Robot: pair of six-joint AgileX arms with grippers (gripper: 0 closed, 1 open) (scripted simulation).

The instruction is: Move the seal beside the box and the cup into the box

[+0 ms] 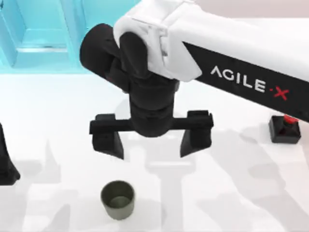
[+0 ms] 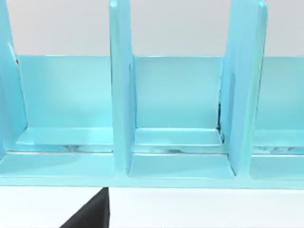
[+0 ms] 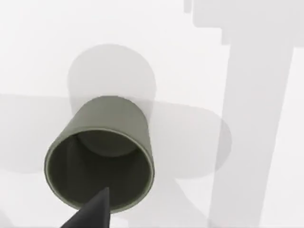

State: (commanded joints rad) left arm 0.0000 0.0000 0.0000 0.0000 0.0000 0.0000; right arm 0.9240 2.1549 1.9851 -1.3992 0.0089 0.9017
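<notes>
1. My right pincer (image 1: 150,140) hangs above the middle of the bench (image 1: 227,193), its two fingers spread wide with nothing between them. It holds no object.

2. The cup (image 1: 118,199) stands upright on the bench, near the front edge in the top view and a little to the left of the pincer's centre. The right wrist view looks straight down into its open mouth (image 3: 99,164), and it is empty. The pincer is above it and clear of it, not touching.

3. The seal (image 1: 285,128) sits on the bench at the right side, its red knob partly under my right arm's forearm. It is well apart from the blue box (image 1: 38,34), which stands at the far left of the bench.

4. The box's compartments, seen in the left wrist view (image 2: 178,137), hold nothing that I can see.

5. My left pincer (image 1: 7,164) is parked at the left edge of the bench; whether it is open or shut I cannot tell.

6. Finding: neither half of the task is done. The cup is not in the box and the seal is not beside it. I judge the step in hand to be the approach to the cup, with descent, grasp and carry to the box all outstanding, then the seal.
</notes>
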